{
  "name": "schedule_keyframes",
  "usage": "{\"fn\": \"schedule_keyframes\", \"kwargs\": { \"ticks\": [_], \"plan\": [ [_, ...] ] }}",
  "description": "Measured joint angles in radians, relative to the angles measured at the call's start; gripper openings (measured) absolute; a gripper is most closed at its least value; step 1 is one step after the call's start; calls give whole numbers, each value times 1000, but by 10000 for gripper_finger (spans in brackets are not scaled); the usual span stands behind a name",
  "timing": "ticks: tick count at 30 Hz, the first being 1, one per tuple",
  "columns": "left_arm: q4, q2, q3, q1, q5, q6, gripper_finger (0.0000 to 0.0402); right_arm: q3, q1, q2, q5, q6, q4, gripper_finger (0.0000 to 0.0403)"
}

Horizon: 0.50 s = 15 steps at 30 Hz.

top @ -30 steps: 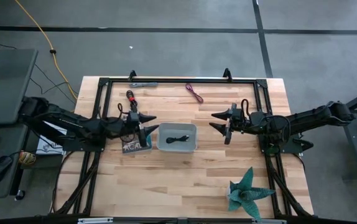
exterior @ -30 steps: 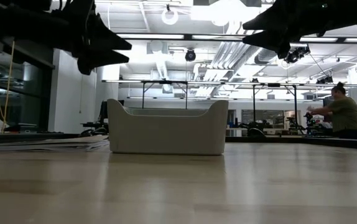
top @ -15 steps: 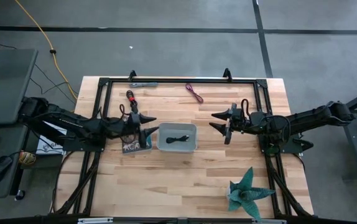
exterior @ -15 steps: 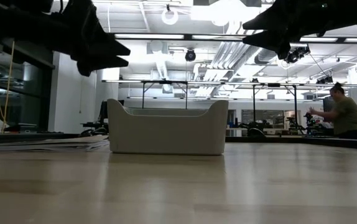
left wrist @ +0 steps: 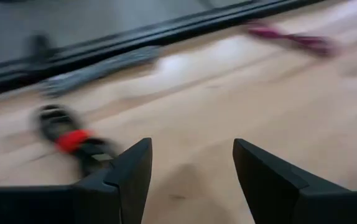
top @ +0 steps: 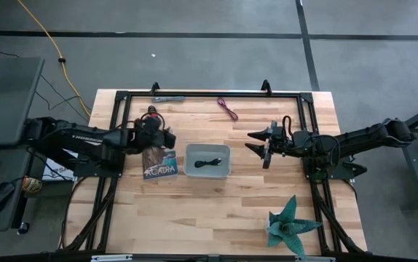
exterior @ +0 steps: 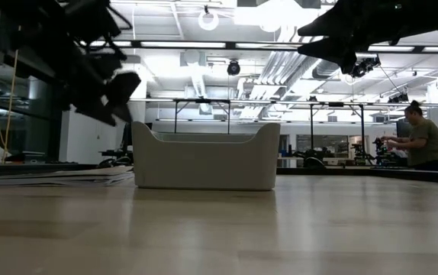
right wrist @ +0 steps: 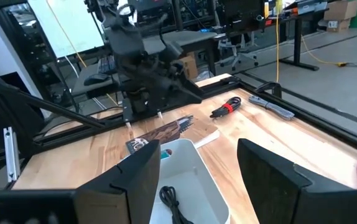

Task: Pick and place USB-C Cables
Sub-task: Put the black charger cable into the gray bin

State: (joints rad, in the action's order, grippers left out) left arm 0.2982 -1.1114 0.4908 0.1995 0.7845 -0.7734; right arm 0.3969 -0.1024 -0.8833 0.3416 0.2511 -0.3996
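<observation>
- The left end effector (top: 158,133) hangs over the counter (top: 216,211) at about 10 o'clock from the grey tray (top: 207,159), released: its wrist view shows both dark fingers (left wrist: 132,171) spread with bare wood between them.
- Just past those fingers lies the black-and-red cable (left wrist: 73,140), a red band around its bundle; from above it sits at 12 o'clock of the left end effector (top: 153,113).
- Under the left arm's wrist a dark printed card (top: 159,163) lies flat on the counter, just beside the tray at its 9 o'clock.
- The right end effector (top: 256,143) hovers at 3 o'clock of the tray, also released, fingers (right wrist: 272,174) parted wide and holding nothing.
- The black cable (top: 207,162) lies coiled inside the tray.
- The purple cable (top: 228,109) rests near the counter's far edge, at 1 o'clock from the tray.
- The grey cable (top: 169,98) lies by the far rail, at 11 o'clock.
- A teal star-shaped object (top: 290,225) sits at 5 o'clock.
- A yellow cord (top: 45,40) runs across the floor beyond the counter.
</observation>
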Motion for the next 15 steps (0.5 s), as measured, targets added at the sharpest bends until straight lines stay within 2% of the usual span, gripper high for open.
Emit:
{"fn": "schedule_keyframes", "kwargs": {
  "ticks": [4,15],
  "plan": [
    [91,-64,-8,45,101,-133,206,0,0,0,0,14,10,206],
    [41,-250,-27,96,198,-423,206,0,0,0,0,22,18,206]
  ]
}}
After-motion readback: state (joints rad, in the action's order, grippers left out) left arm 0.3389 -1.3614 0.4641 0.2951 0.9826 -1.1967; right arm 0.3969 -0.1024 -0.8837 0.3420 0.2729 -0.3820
